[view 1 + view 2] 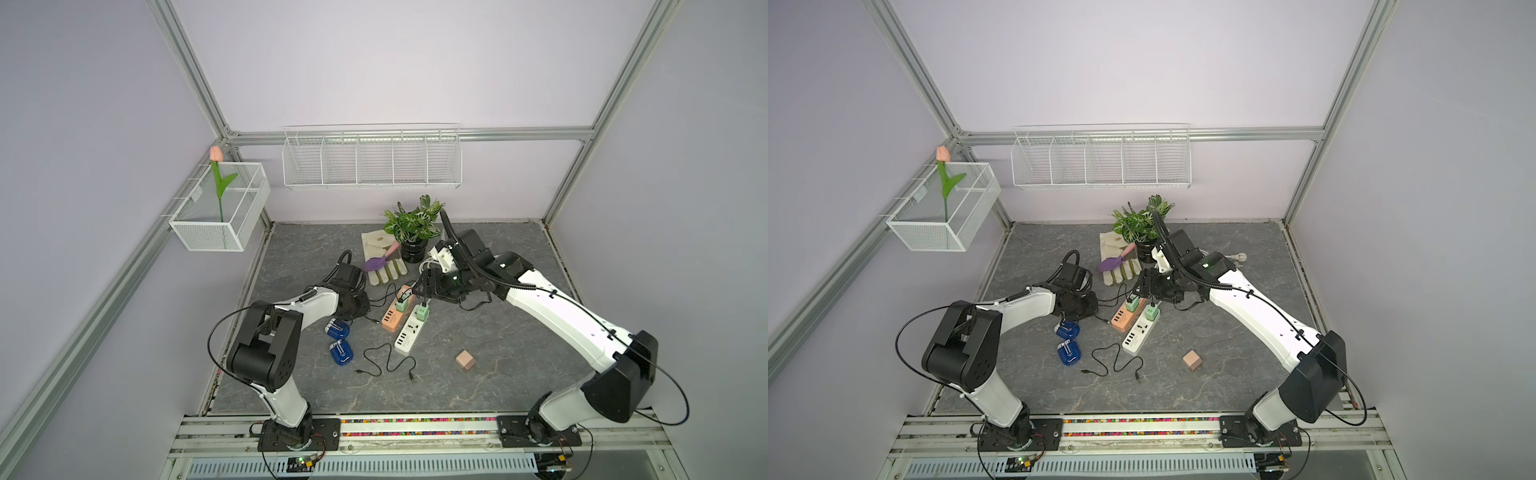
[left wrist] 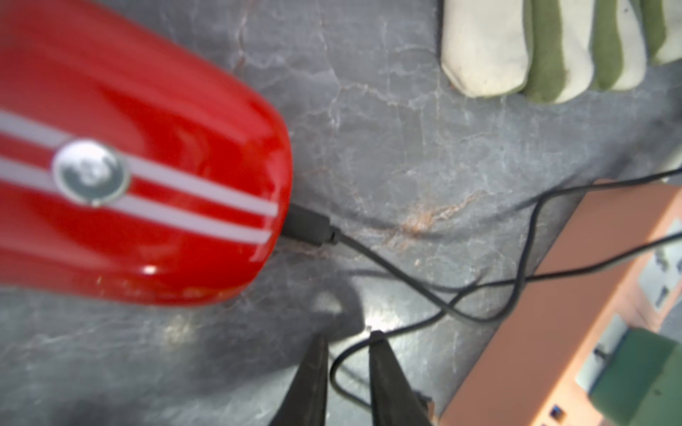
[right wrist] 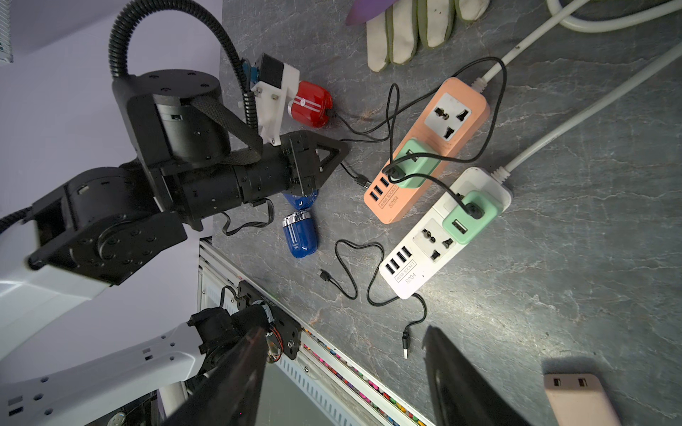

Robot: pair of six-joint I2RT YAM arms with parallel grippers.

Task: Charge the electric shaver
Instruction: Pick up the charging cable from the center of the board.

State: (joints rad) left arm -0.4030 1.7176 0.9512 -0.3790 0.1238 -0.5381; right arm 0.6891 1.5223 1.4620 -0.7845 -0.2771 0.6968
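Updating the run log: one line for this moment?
red shaver: cable inserted | left end effector: closing, by cable | right end effector: open, empty

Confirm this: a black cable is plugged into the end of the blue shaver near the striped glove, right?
Not quite. The shaver with the black cable plugged into its end, near the striped glove, is red, not blue; the left wrist view shows it.

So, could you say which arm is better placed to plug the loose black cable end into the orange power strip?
Likely left: the left gripper is beside that cable end; the right gripper hovers farther off.
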